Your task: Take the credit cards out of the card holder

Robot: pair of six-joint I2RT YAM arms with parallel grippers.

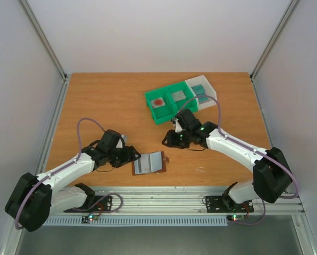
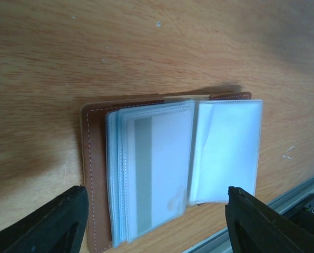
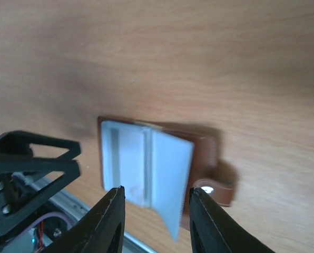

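Two pincers to cover, starting at the left. Find the left gripper (image 1: 131, 154) low over the wooden table (image 1: 94, 101), close to the near edge and left of its middle, pointing right. See its black fingers (image 2: 57, 221) spread wide, gripping nothing, with the card holder (image 1: 149, 163) just beside the tips.

Find that card holder lying open and flat near the middle of the near edge, brown leather underneath, clear grey-blue pocket panels facing up, little brown tab (image 3: 214, 191) sticking out on the right side. Can make out through the left-hand pocket a pale credit card (image 2: 154, 174) with a grey stripe, tucked inside the sleeve; cannot tell whether more sit behind it.

Moving right, find the right gripper (image 1: 170, 139) above the table just beyond the card holder, apart from it, aimed down toward it. See its jaws parted to a narrower gap than the left ones, nothing between them.

Farther back, right of the middle, spot a green bin (image 1: 166, 116) with a red-spotted tile (image 1: 158, 102) and a grey square tile (image 1: 178, 96) inside, and just beside it on the right a white bin (image 1: 193, 82) holding teal credit cards (image 1: 199, 89).
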